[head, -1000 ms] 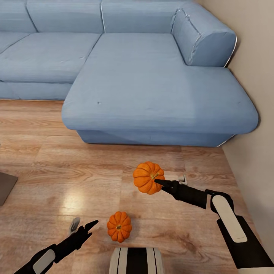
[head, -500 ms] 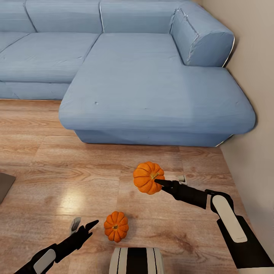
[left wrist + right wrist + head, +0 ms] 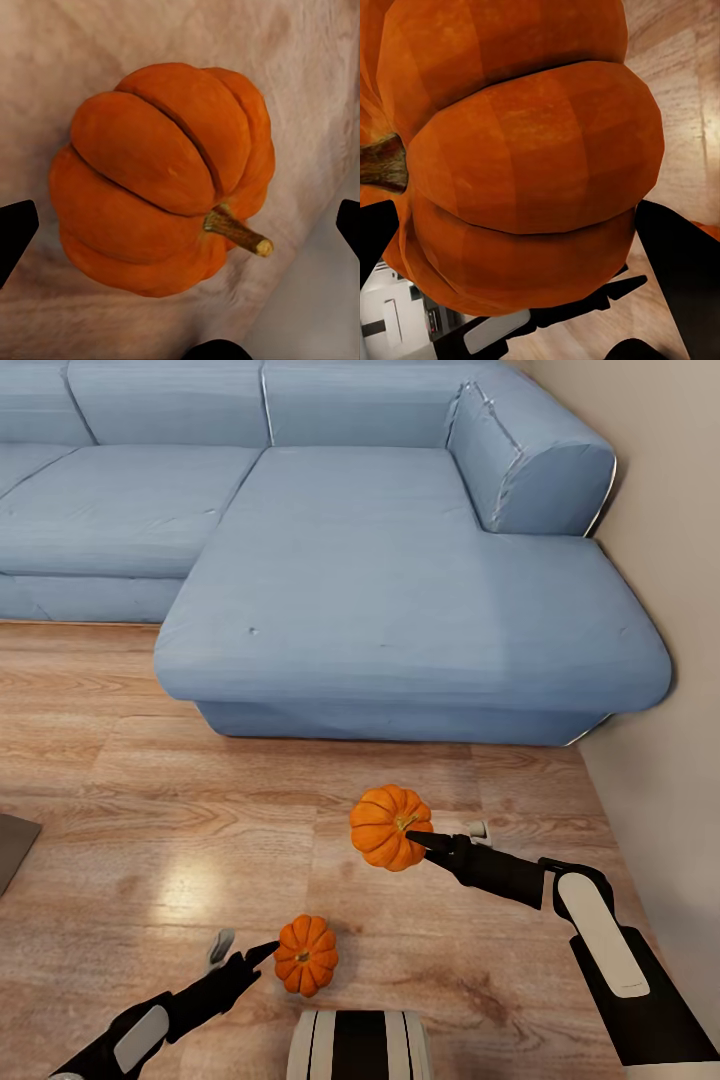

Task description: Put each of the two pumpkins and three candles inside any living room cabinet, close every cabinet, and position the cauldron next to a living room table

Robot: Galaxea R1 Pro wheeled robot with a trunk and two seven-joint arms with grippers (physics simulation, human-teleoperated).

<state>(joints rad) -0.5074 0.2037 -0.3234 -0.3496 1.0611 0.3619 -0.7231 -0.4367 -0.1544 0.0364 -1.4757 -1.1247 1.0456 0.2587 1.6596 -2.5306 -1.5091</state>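
Observation:
One bright-orange pumpkin [image 3: 388, 840] hangs above the wood floor, with my right gripper [image 3: 420, 842] shut on it from the right. In the right wrist view this pumpkin [image 3: 517, 157] sits between the dark fingers [image 3: 682, 262], stem to one side. The second pumpkin [image 3: 306, 955] lies on the floor just in front of my base. My left gripper [image 3: 243, 953] is open, low over the floor, its tips just left of that pumpkin. The left wrist view shows the pumpkin [image 3: 161, 180] close up, sitting upright, with a fingertip [image 3: 15, 236] at either edge and not touching it.
A large blue sectional sofa [image 3: 400, 580] spans the back, its chaise reaching toward me. A beige wall [image 3: 665, 560] runs down the right side. A grey slab corner [image 3: 12, 848] pokes in at the left edge. Open wood floor [image 3: 200, 810] lies between the sofa and me.
My left gripper has slid right, up to the pumpkin on the floor. The view shifted slightly early on. The right arm and its held pumpkin have stayed put.

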